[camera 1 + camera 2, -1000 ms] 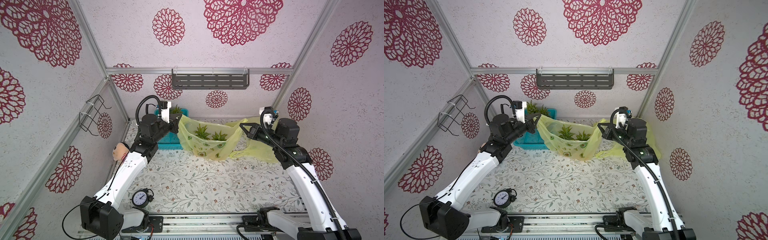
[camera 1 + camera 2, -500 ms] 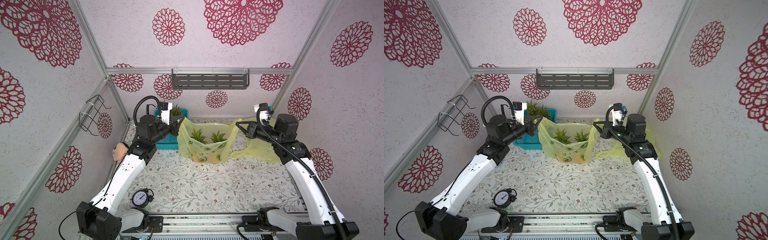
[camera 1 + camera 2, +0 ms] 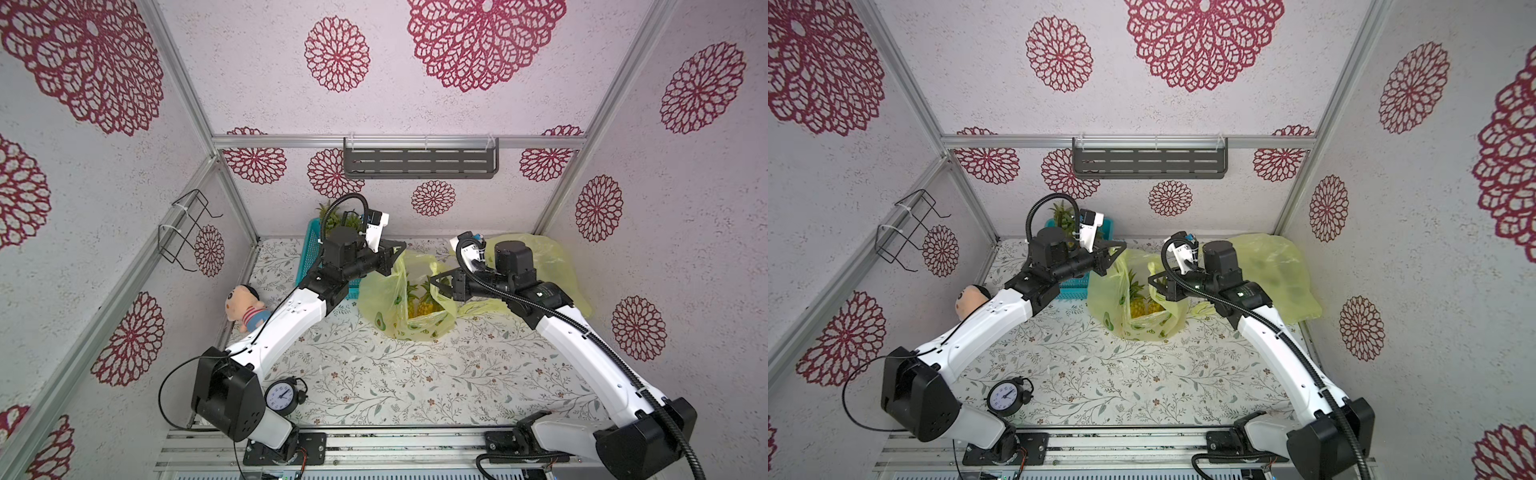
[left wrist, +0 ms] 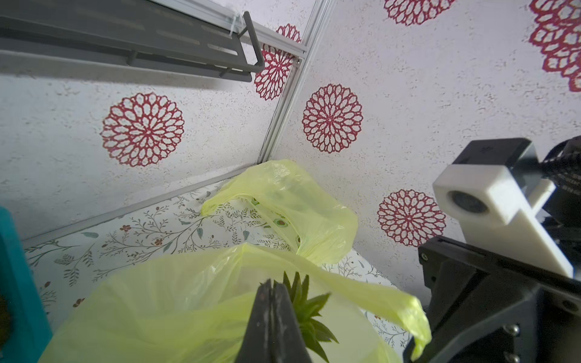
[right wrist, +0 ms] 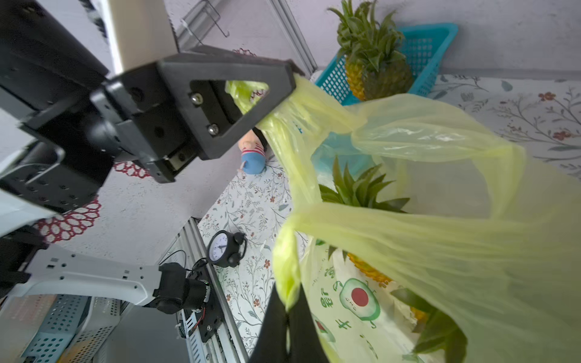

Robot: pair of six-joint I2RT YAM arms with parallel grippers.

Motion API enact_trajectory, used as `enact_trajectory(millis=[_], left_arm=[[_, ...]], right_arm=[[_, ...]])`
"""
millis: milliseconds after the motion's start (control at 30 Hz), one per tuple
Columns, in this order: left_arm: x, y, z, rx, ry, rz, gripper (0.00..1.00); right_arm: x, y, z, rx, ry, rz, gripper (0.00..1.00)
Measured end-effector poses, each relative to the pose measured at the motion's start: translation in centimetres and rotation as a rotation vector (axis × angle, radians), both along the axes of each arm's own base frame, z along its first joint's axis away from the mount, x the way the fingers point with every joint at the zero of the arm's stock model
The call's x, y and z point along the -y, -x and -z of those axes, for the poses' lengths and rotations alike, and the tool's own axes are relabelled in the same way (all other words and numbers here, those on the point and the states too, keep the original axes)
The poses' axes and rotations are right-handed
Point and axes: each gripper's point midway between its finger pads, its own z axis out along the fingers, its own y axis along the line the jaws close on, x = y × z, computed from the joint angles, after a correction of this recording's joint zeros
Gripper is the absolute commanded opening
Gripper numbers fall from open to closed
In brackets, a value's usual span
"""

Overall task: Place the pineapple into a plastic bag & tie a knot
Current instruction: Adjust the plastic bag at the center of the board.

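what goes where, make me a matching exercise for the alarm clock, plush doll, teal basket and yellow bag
Column A
1 alarm clock
2 plush doll
3 teal basket
4 yellow bag

Column B
a handles pinched by left gripper and right gripper
b front, beside the left arm's base
c left edge of the table, midway back
d back left corner, holding a pineapple

Pairs: 1-b, 2-c, 3-d, 4-a

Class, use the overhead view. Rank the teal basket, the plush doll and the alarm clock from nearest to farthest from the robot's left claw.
In a top view:
1. Teal basket: just beside the left claw, against the back wall.
2. Plush doll: by the left wall, alongside the arm.
3. Alarm clock: at the front edge, near the arm's base.
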Motion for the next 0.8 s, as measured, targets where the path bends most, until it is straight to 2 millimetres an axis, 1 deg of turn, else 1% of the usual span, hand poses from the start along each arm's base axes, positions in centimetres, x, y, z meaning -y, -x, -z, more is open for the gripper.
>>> enact_trajectory(millis=[67,133,200,267,333,433,533,667,733,800], left_arm=[[0.2,-0.3,0.3,-0.009,-0.002,-0.004,0.0],[0.2,-0.4,0.3,-0.008,-0.003,-0.008,0.0],[0.1,-0.5,0.1,-0.003,-0.002,-0.014,0.0],[0.0,-0.6,0.2,0.002,-0.007,-0.02,0.0],[-0.1,-0.6,0.2,0.005,-0.012,-0.025,0.0],[-0.3,-0.6,-0.2,0.017,-0.015,-0.034,0.0],[-0.6,-0.4,-0.8,0.033,-0.015,-0.046,0.0],[-0.9,-0.3,-1.3,0.049,-0.014,-0.059,0.0],[-1.1,-0.3,-1.5,0.054,-0.016,-0.067,0.0],[-1.2,-0.3,-1.7,0.059,-0.016,-0.07,0.0]], right_arm=[[0.5,-0.3,0.7,-0.01,0.031,0.03,0.15],[1.1,-0.4,0.8,-0.003,0.053,0.055,0.3],[2.0,-0.3,0.3,0.019,0.07,0.086,0.42],[3.7,-0.3,-0.8,0.058,0.073,0.138,0.53],[5.4,-0.3,-2.2,0.099,0.067,0.199,0.56],[7.7,-0.5,-4.1,0.159,0.056,0.29,0.57],[9.1,-1.5,-4.9,0.181,0.047,0.377,0.57],[10.2,-4.2,-4.5,0.156,0.056,0.483,0.57],[10.2,-5.9,-4.5,0.148,0.064,0.503,0.54],[9.6,-7.5,-4.7,0.142,0.067,0.492,0.52]])
